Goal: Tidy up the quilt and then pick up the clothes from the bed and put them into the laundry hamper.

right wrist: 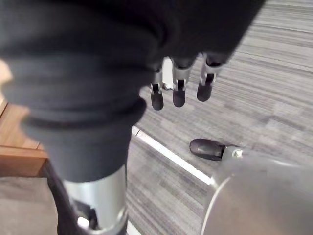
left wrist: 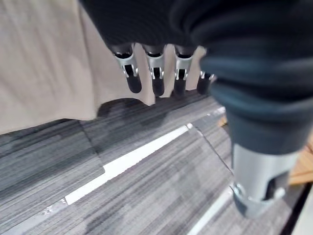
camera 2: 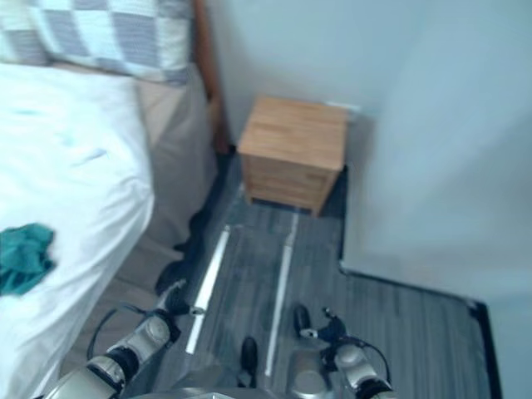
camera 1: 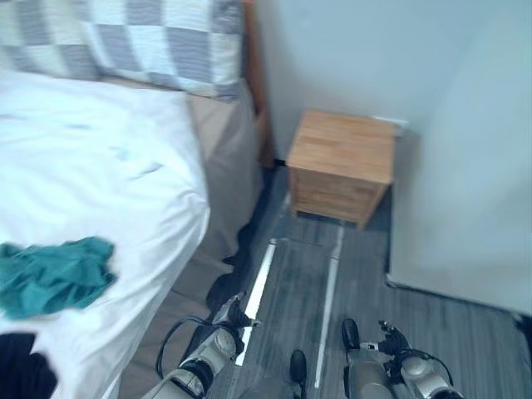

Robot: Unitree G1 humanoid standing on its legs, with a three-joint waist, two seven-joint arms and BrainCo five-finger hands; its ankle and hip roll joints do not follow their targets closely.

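A white quilt [camera 1: 91, 174] covers the bed on the left. A crumpled teal garment [camera 1: 51, 274] lies on it near the bed's side edge, also seen in the right eye view [camera 2: 23, 256]. A dark garment [camera 1: 21, 366] lies at the quilt's near corner. My left hand [camera 1: 231, 317] hangs low beside the bed, over the floor, its fingers [left wrist: 156, 73] straight and empty. My right hand [camera 1: 391, 341] hangs low over the floor further right, its fingers [right wrist: 178, 88] relaxed and holding nothing.
Checkered pillows [camera 1: 158, 41] lie at the head of the bed. A beige bed skirt [camera 1: 220, 166] drops to the grey floor [camera 1: 307, 283], which has white tape lines [left wrist: 132, 161]. A wooden nightstand [camera 1: 341, 166] stands against the pale wall [camera 1: 465, 150].
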